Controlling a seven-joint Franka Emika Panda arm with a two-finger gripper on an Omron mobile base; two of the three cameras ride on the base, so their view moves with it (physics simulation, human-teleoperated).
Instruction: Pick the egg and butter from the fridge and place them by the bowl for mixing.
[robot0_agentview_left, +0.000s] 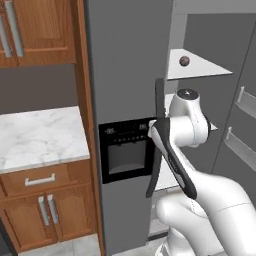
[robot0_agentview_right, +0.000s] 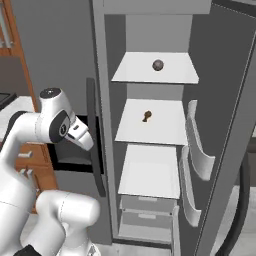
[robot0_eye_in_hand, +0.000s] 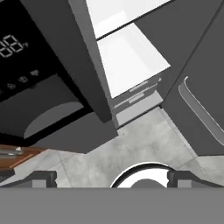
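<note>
Hand (robot0_eye_in_hand: 112, 178) open, nr fridge (robot0_agentview_left: 125, 75) dispenser; display digits readable.

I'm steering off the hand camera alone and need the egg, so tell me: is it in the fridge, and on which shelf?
Observer: Yes. The egg sits on the top shelf of the open fridge, near the shelf's middle.
Operator: Anything on the shelf under it?
Observer: A small brown stalked thing, like a mushroom, lies on the second shelf. It is no egg.
Operator: Where is the hand compared with the egg?
Observer: The open gripper is left of the shelves, in front of the dispenser panel, well below the egg's level.
</note>
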